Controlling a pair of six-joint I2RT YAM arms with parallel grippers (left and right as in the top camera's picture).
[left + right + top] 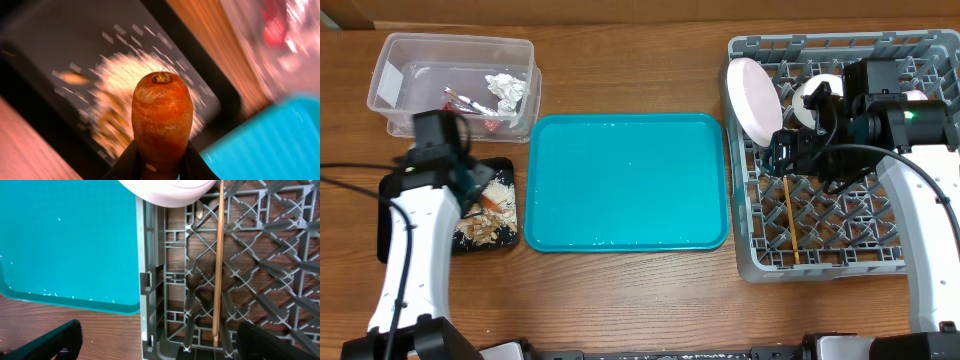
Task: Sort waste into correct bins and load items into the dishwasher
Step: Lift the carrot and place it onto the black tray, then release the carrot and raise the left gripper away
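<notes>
Clamps the small orange carrot [161,120] by its lower end between the closed fingers of the left pincer [160,172], with the stub end pointing away from the wrist. Holds it over the black tray [45,45], straight beyond the fingertips, where the pale rice-like scraps [125,100] lie in a blurred heap. Has the clear tub [390,55] farther out past that pincer on the worktop [620,290], with the red-and-white wrapper [470,103] and the foil ball [507,90] inside. Spreads the right pincer [157,330] wide and grips nothing, hanging over the tray-side edge of the grey dish rack [150,255]. Looks down on a chopstick [217,270] lying flat in the grid between the open fingers, nearer the right one. Shows the white plate [165,190] just beyond the fingertips and the teal tray [65,235] off to the pincer's left.
</notes>
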